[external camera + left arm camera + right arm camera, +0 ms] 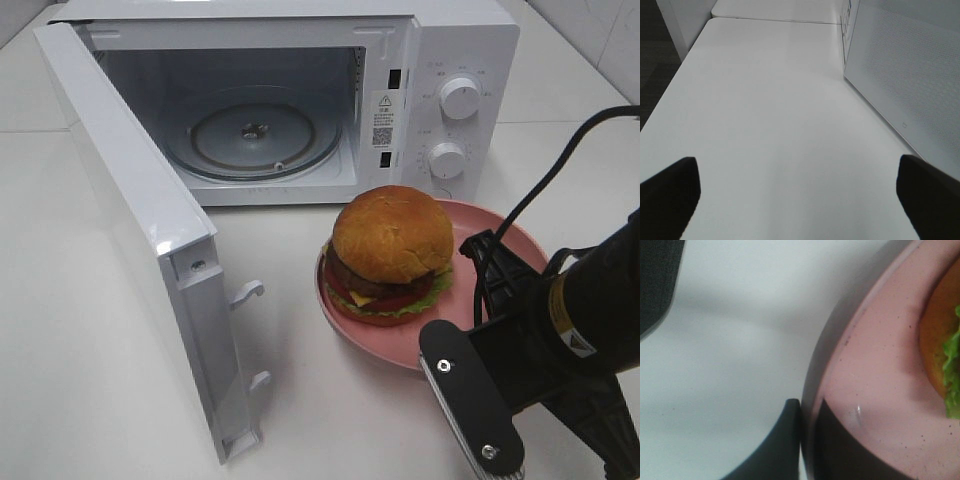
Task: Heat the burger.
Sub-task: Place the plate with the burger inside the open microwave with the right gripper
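Two arms belong to this rig, but the high view shows only the right arm [590, 300], which comes in low from the near right corner and slants toward the pink plate [505, 228], a black cable [545, 175] arching up behind it. The right jaws are closed on the near rim of that plate: in the wrist view one dark tip lies on the inside of the rim and the other just outside it, the rim pinched between them. Whether the plate is lifted off the table [80, 380] I cannot tell. The left jaws stand wide open, gripping nothing, their two dark tips well apart over bare white table, beside the outer face of the microwave door [910, 75].

The burger [392, 240] sits on the plate, toward its left side in the high view, with lettuce, tomato and cheese showing under the domed bun. Plate and burger are just in front of the microwave [470, 40], below its two knobs [460, 97]. The door is wide open to the left, and a glass turntable [255, 135] lies inside the oven.

The table is plain matte white, with a seam [775, 20] where a second tabletop joins it. Dark carpet [655, 65] shows past the table's edge, and pale wall tiles [600, 40] stand at the far right
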